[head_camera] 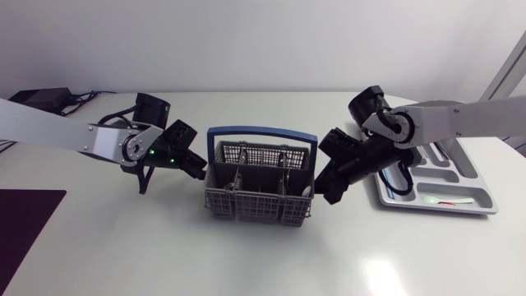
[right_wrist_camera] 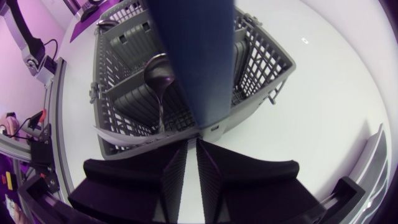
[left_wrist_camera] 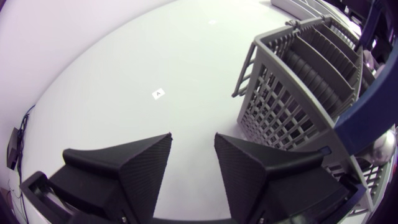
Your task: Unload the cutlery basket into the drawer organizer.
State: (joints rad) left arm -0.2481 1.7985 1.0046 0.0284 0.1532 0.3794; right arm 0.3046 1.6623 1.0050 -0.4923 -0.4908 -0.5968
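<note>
One cutlery basket (head_camera: 263, 210), grey mesh with a blue handle (head_camera: 261, 129), stands mid-table (head_camera: 123, 247) between the two arms. Several pieces stand in its compartments, among them a spoon (right_wrist_camera: 158, 74) with its bowl up, near the wall that faces the right arm.

Right gripper (right_wrist_camera: 191, 152): just outside that wall and below the handle. Its fingers are drawn almost together with only a slit between them, and they hold nothing.

Left gripper (left_wrist_camera: 193, 143): beside the opposite wall, apart from it. Its fingers are spread with bare table between them, and they too hold nothing.

Drawer organizer (head_camera: 485, 197): at the right side of the table, well apart from the basket, with a few items already in it.

Risks, as judged:
- The basket is unbraced, so a push from the right gripper against the wall would slide or tip it.
- The handle bars the way straight down to the spoon, and a collision there could lift the basket.
- Nearly closed fingers cannot straddle the spoon's thin shaft and might knock it aside.
- A smooth shaft pinched near its end may swing or slip out on the way across.
</note>
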